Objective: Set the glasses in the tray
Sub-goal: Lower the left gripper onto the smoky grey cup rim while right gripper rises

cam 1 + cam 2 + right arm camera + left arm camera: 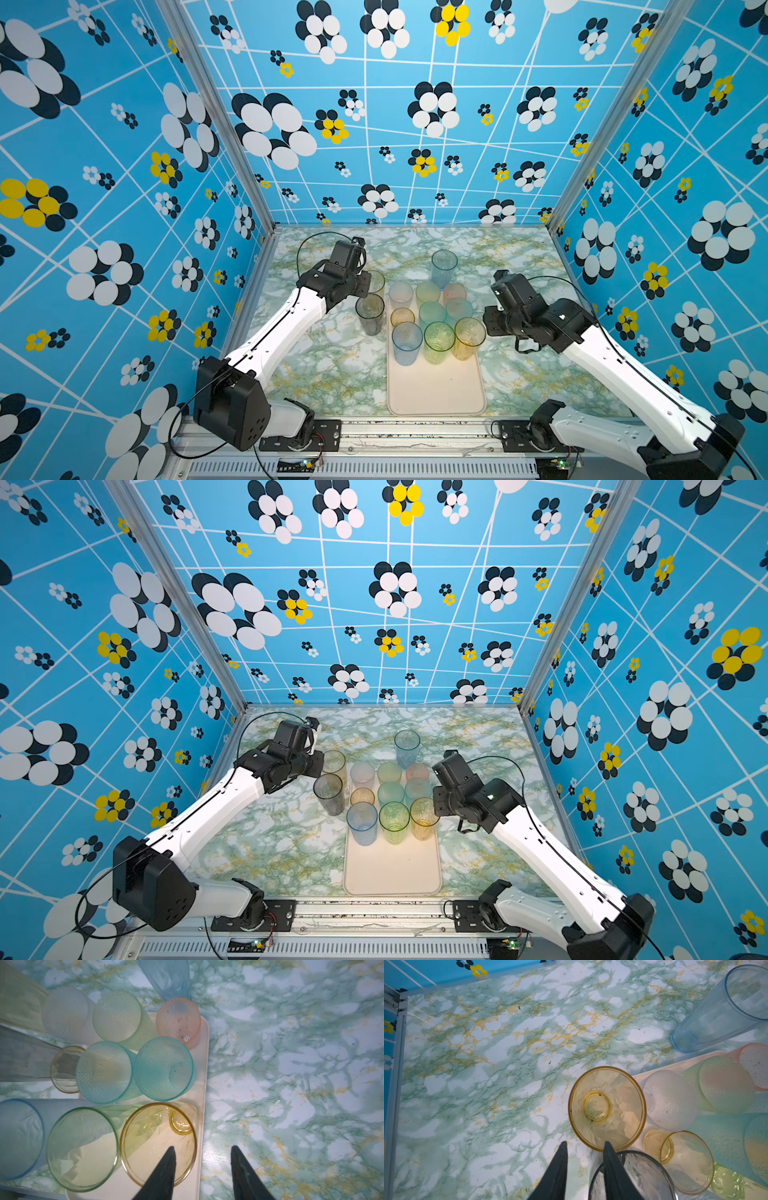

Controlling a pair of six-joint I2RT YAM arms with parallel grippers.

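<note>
The cream tray (436, 386) (392, 866) holds several upright glasses at its far end. A tall amber glass (469, 337) (158, 1142) stands at the tray's right edge. My right gripper (202, 1147) (489, 322) is open, with one finger over that glass's mouth and the other over the table. Left of the tray a smoky grey glass (370, 313) (639, 1176) stands on the table. My left gripper (585, 1142) (365, 291) is above and behind it, with a gap between the fingers, so it is open. A yellow glass (606, 1107) stands just beyond.
A tall blue glass (444, 266) (720, 1012) stands alone on the marble table behind the tray. The tray's near half (392, 875) is bare. Patterned walls close in the table on the left, back and right.
</note>
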